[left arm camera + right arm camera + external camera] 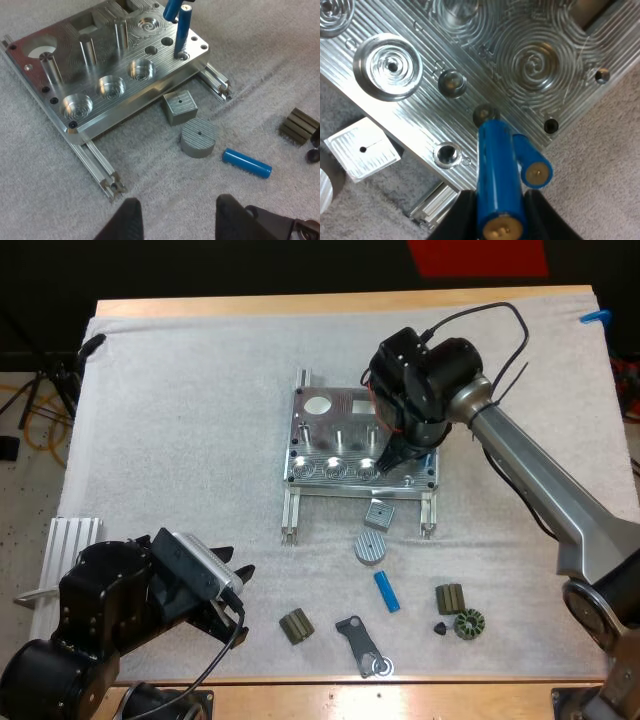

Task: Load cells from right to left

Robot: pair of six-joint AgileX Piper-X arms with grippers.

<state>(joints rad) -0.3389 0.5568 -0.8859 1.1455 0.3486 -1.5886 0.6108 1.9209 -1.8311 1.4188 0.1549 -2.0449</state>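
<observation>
First, watch the clearance at the right near corner of the fixture [325, 430]. The held cell [497, 160] hangs tilted just above the metal, with its lower end over an open hole [485, 115]. It is just beside the seated cell [181, 32], which stands upright in the rightmost hole. If you lower it at this tilt, expect the tip to catch on the hole's rim and jam. A sideways correction is likely to knock the seated cell or lever it askew. Pushing against a jammed tip could also make the cell slip in the grip.

The right tool [394, 454] pinches the held cell from both sides near its upper end and touches nothing else. The left tool [177, 220] is partly open and holds nothing. It hovers over the mat [200, 440] at the near left, clear of all parts.

One loose cell [247, 163] lies flat on the mat on the near side of the fixture, to the right of a round grey disc [198, 137] and a square grey block [179, 106].
</observation>
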